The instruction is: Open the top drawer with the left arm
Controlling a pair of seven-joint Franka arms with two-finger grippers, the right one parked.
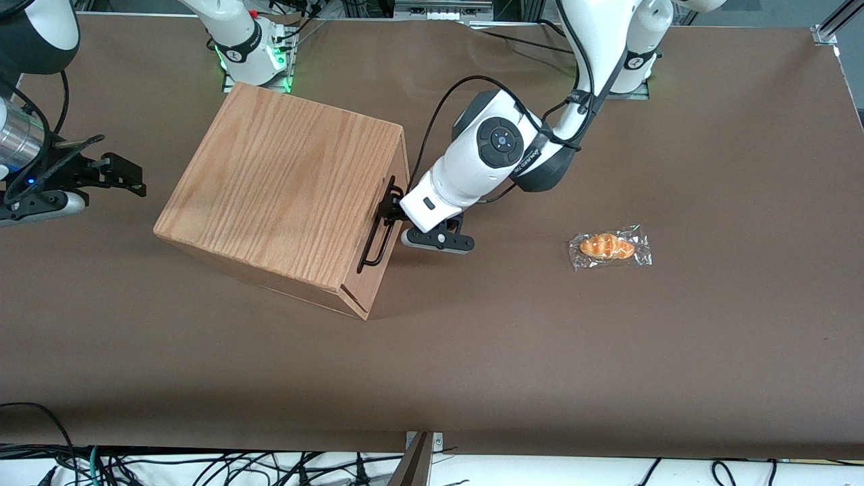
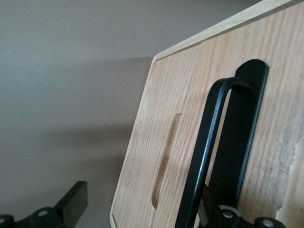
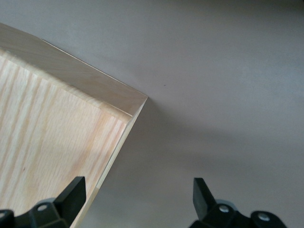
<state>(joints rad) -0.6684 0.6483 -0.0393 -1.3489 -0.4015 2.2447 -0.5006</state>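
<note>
Box: you see it at table centre, toward 9 o'clock.
Top drawer: front flush, not pulled yet.
Handle: black bar on that front.
Gripper: at the handle, 3 o'clock of the box; one finger tucked under the bar, grip state: open.
Left: the whole pull.

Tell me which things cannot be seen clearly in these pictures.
- Front view: the gripper hides part of the top drawer front.
- Front view: the left arm wrist covers most of the gripper at the handle.
- Left wrist view: the handle runs past the frame edge.
</note>
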